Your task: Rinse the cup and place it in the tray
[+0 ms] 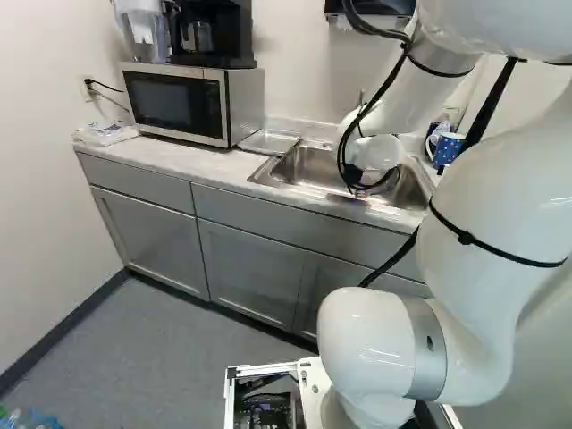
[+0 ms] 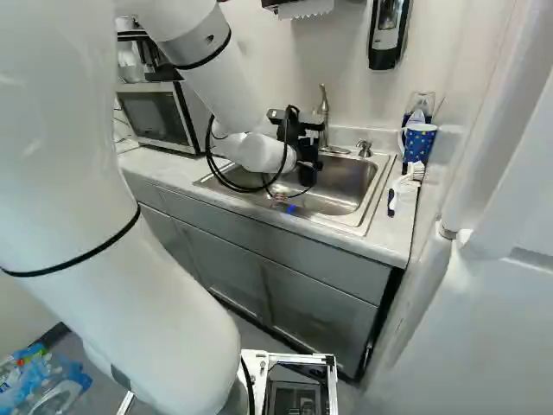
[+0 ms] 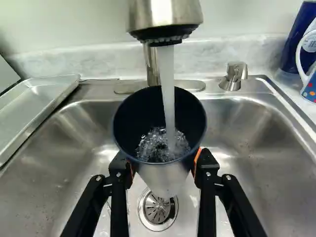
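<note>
In the right base view my gripper (image 2: 307,154) is over the sink (image 2: 350,183); its fingertips are hard to make out there. The wrist view has the gripper (image 3: 165,165) shut on the cup (image 3: 165,173), one orange-edged finger on each side. The cup's dark inside faces the camera, and water from the faucet (image 3: 165,15) runs into it and bubbles inside. Beneath the cup lies the drain (image 3: 157,210). The metal tray (image 3: 44,101) rests beside the sink, and also shows in the left base view, between sink and microwave.
A microwave (image 1: 179,103) stands on the counter beyond the tray. On the sink's other side are a blue dotted mug (image 2: 419,143) and a white brush (image 2: 406,181). A soap pump (image 3: 234,76) rises behind the basin, next to the faucet. Cabinets (image 1: 241,268) front the counter.
</note>
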Controlling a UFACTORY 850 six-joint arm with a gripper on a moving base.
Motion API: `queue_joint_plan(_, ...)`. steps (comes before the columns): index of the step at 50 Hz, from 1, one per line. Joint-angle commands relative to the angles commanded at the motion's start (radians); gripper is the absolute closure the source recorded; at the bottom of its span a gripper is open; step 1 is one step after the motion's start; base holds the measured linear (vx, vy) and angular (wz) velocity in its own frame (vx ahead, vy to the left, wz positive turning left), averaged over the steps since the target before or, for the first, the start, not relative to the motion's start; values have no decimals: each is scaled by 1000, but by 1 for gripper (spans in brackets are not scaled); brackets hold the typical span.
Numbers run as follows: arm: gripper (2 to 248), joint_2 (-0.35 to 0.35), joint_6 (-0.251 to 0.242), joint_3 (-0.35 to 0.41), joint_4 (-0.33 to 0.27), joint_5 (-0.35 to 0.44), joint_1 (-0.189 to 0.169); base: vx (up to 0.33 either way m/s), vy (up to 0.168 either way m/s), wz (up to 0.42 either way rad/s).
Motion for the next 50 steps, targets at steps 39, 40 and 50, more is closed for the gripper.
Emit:
queue_joint_plan(39, 124, 0, 0, 0, 0, 0, 0, 0, 0, 0)
queue_joint_plan(40, 124, 0, 0, 0, 0, 0, 0, 0, 0, 0)
queue_joint_plan(50, 124, 0, 0, 0, 0, 0, 0, 0, 0, 0)
